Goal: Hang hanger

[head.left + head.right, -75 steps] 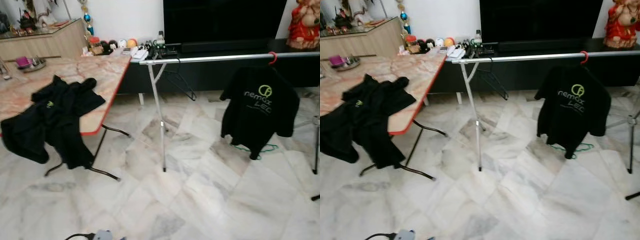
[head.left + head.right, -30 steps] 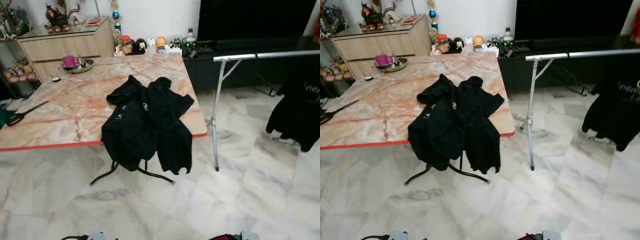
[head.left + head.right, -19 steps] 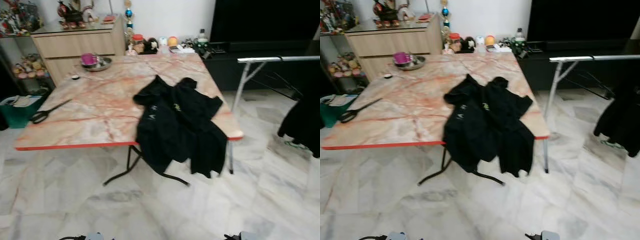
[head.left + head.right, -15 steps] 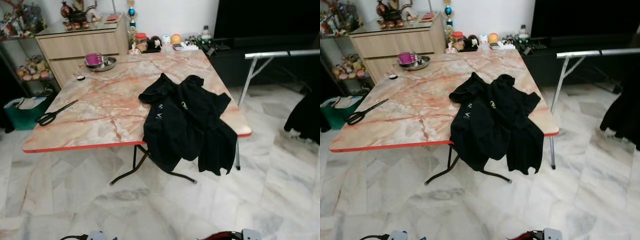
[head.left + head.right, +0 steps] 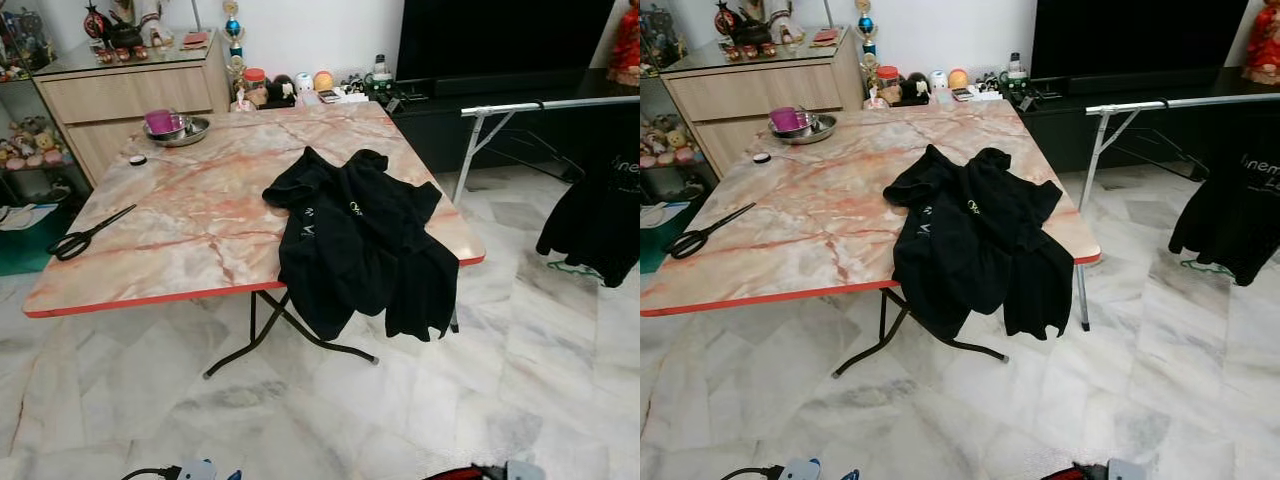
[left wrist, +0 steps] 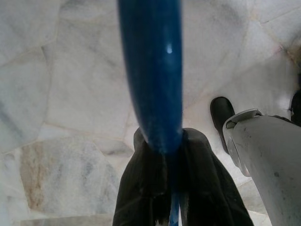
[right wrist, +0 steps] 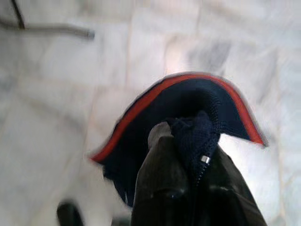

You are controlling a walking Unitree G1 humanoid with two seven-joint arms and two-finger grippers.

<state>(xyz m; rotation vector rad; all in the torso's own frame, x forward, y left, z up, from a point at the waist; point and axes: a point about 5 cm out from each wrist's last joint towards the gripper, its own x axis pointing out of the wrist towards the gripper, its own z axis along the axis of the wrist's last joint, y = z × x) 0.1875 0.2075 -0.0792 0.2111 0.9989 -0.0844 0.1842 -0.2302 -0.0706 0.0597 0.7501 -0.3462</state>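
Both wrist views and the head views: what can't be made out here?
- Left wrist view: the left gripper is shut on a blue bar; whether it is a hanger is unclear, as the frame edge cuts it off.
- Right wrist view: the right gripper is shut on navy fabric with red trim; blur hides what the garment is.
- Left eye view: the hanging black shirt is cut by the right edge, hiding its hanger.

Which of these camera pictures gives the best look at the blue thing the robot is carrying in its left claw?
The left wrist view: the blue hanger runs large through the frame, clamped between the left gripper's black fingers above the marble floor. The eye views catch just a blue sliver at the bottom edge. The right wrist view shows a navy, red-trimmed garment instead.
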